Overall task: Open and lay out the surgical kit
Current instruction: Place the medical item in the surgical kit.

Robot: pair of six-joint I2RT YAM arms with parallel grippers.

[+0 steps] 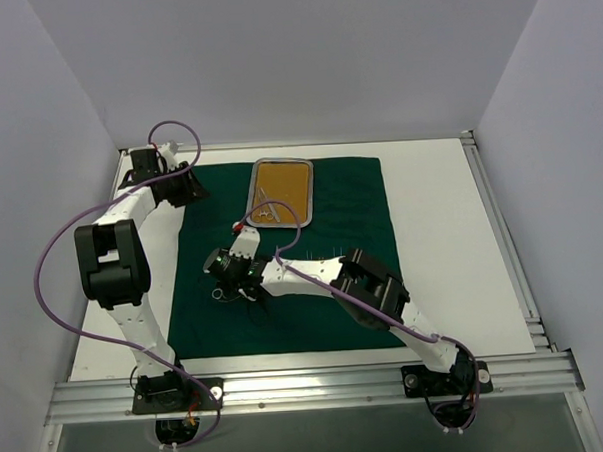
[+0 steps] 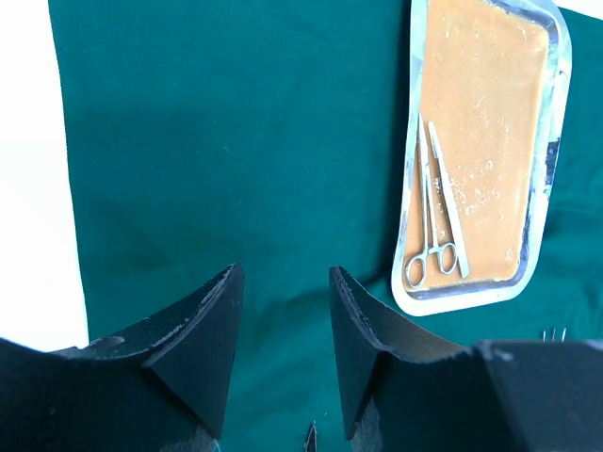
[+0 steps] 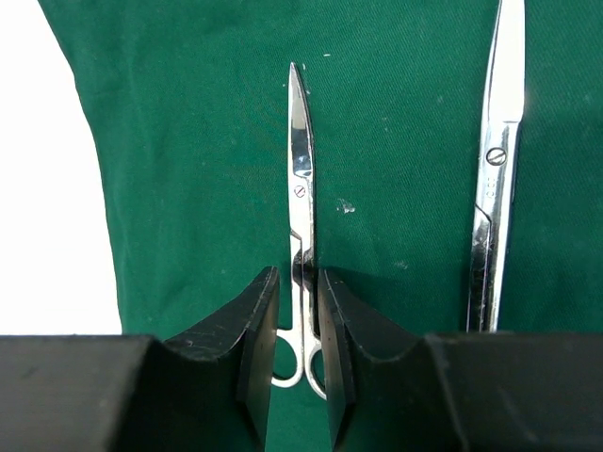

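White table [image 1: 442, 230]. Dark green cloth [image 1: 351, 204] spread flat at frame centre, white table margins showing left and right.

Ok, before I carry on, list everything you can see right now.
table: one, white, under everything
cloth: one, dark green, spread flat on the table
tray: one, steel with an orange-brown floor, on the far part of the cloth
clamp: one, silver with ring handles, lying in the tray
scalpel handle: one, silver, in the tray beside the clamp
small scissors: one, silver, on the cloth between the right pincer's fingers
second scissors: one, silver, on the cloth beside the small scissors, handles hidden
left pincer: black, open and empty, above the cloth
right pincer: black, straddling the small scissors; can't tell if it grips them
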